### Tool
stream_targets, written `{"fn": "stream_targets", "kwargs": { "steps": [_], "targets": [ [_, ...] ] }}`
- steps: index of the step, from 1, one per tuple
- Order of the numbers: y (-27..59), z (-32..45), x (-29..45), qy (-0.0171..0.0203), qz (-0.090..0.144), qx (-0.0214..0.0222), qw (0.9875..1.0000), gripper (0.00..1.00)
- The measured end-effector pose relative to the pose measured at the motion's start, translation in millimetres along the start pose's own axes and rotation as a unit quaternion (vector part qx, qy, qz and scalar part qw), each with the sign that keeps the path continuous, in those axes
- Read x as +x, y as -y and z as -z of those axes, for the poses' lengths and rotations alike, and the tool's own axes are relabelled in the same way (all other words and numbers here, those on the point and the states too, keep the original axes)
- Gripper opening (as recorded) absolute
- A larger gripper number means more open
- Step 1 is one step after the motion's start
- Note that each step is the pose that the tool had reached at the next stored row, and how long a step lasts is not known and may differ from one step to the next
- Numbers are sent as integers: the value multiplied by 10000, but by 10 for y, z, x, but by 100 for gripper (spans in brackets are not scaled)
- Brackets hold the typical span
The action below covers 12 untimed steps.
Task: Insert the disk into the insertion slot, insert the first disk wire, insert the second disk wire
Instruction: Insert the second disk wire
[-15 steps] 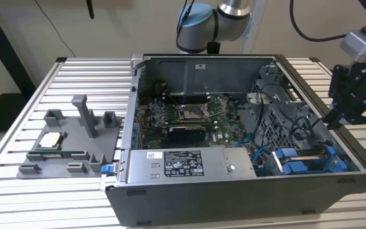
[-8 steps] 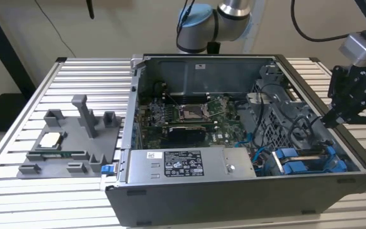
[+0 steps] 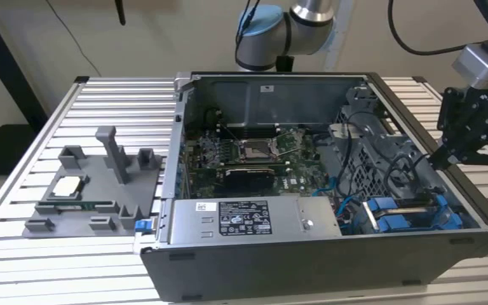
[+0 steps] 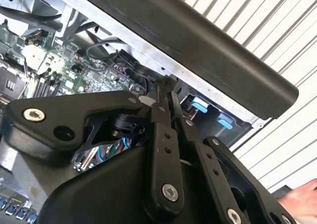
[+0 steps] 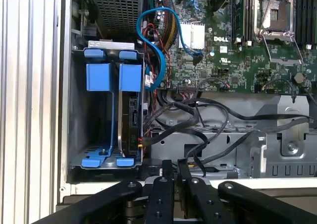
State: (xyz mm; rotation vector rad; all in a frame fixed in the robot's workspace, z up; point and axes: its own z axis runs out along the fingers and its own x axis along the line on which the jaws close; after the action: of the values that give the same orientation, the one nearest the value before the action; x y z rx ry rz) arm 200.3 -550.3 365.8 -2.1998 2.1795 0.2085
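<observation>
Disk seated in blue bay; fingers pressed together above case edge.

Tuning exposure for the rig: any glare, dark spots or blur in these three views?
Exterior view: even light, and the disk bay shows clearly. First wrist view: the slatted table beside the case is washed out bright, while the motherboard reads clearly. Second wrist view: the hand up close is dark and soft, and the bright slats behind it are overexposed.
</observation>
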Motion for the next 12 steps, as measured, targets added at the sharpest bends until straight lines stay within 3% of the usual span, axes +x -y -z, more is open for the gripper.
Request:
{"fn": "stream_targets", "kwargs": {
  "steps": [5, 12],
  "targets": [
    [-39, 38, -5, 0, -1, 0, 10000, 16],
    [-207, 194, -26, 0, -1, 0, 10000, 16]
  ]
}}
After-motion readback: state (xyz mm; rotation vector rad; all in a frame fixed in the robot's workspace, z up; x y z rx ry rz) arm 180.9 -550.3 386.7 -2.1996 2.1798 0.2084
